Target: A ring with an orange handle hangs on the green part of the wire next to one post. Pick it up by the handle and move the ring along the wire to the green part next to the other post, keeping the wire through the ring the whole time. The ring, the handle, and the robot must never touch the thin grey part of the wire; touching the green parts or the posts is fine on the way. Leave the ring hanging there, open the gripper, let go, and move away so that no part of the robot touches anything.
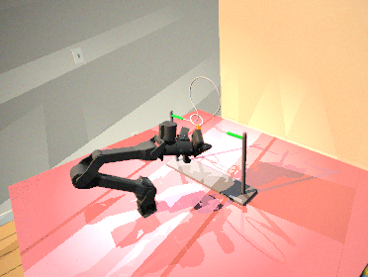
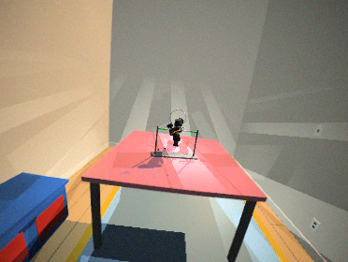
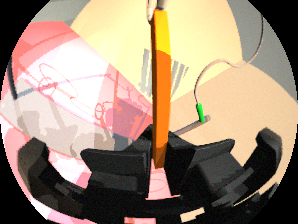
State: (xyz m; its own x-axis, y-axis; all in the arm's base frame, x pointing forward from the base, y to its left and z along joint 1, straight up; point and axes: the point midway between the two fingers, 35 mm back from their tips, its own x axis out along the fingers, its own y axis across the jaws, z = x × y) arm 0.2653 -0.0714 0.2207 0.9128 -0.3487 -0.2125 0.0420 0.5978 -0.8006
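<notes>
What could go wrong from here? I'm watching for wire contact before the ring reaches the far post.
1. The gripper is shut on the orange handle with the ring partway between the posts, beside the grey wire loop; a small tilt could brush the thin grey wire.
2. The green end by the far post is short, so overshooting or stopping early seems possible.

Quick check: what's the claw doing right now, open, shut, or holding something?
Claw: shut on the orange handle of the ring, which stands upright between its fingers.
</notes>
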